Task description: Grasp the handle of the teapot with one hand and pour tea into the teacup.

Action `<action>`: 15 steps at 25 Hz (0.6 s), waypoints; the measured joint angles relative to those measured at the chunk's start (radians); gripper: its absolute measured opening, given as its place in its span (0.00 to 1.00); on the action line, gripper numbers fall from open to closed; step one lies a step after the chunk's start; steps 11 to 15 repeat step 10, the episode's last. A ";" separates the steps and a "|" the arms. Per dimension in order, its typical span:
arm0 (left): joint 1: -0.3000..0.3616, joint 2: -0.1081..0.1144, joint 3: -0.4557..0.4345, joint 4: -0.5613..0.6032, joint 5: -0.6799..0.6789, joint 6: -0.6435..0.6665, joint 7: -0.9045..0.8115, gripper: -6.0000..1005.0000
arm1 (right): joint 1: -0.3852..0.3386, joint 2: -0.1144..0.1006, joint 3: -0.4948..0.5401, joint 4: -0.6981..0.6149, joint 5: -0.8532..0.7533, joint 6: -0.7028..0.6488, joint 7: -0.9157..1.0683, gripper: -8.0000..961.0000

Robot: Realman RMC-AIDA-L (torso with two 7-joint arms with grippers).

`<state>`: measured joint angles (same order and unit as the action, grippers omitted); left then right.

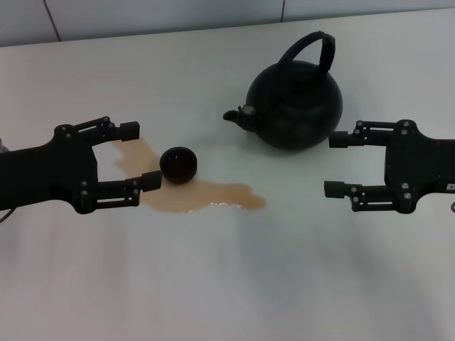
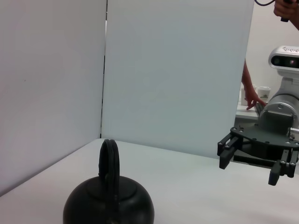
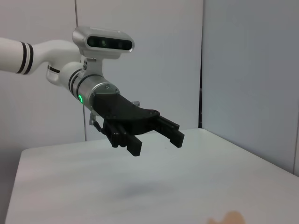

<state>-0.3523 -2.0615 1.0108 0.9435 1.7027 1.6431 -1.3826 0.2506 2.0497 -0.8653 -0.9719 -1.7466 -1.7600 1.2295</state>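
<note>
The black teapot [image 1: 295,99] stands upright at the back right of the white table, spout pointing left, its arched handle [image 1: 313,50] free. The left wrist view shows the teapot [image 2: 108,205] and handle [image 2: 110,163] edge-on. The small black teacup [image 1: 179,163] sits left of centre, beside a puddle of light brown tea [image 1: 206,197] on the table. My left gripper [image 1: 141,155] is open just left of the teacup, its fingertips well above the table. My right gripper [image 1: 335,164] is open, right of and nearer than the teapot, touching nothing. Each wrist view shows the opposite gripper: right [image 2: 250,168], left [image 3: 156,143].
Tea also stains the table [image 1: 131,150] seen between the left fingers. White panels [image 2: 173,74] wall off the table's far side and sides. A person's hand [image 2: 254,98] shows behind the right arm, off the table. The table front [image 1: 227,284] is bare white.
</note>
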 joint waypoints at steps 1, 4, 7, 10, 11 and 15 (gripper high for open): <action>0.002 0.000 0.000 0.000 0.000 0.001 0.000 0.86 | 0.000 0.000 -0.001 0.000 0.000 0.000 0.000 0.75; 0.005 0.000 0.000 -0.001 0.000 0.002 0.003 0.86 | 0.000 0.001 -0.003 -0.001 -0.001 -0.001 0.000 0.75; 0.007 0.000 0.000 -0.003 0.000 0.003 0.004 0.86 | 0.001 0.001 -0.004 -0.001 -0.001 0.003 -0.001 0.75; 0.007 -0.001 0.000 -0.006 0.001 0.003 0.007 0.86 | 0.003 0.002 -0.005 0.001 -0.001 0.006 -0.008 0.75; 0.007 -0.001 0.000 -0.006 0.001 0.003 0.007 0.86 | 0.003 0.002 -0.005 0.001 -0.001 0.006 -0.008 0.75; 0.007 -0.001 0.000 -0.006 0.001 0.003 0.007 0.86 | 0.003 0.002 -0.005 0.001 -0.001 0.006 -0.008 0.75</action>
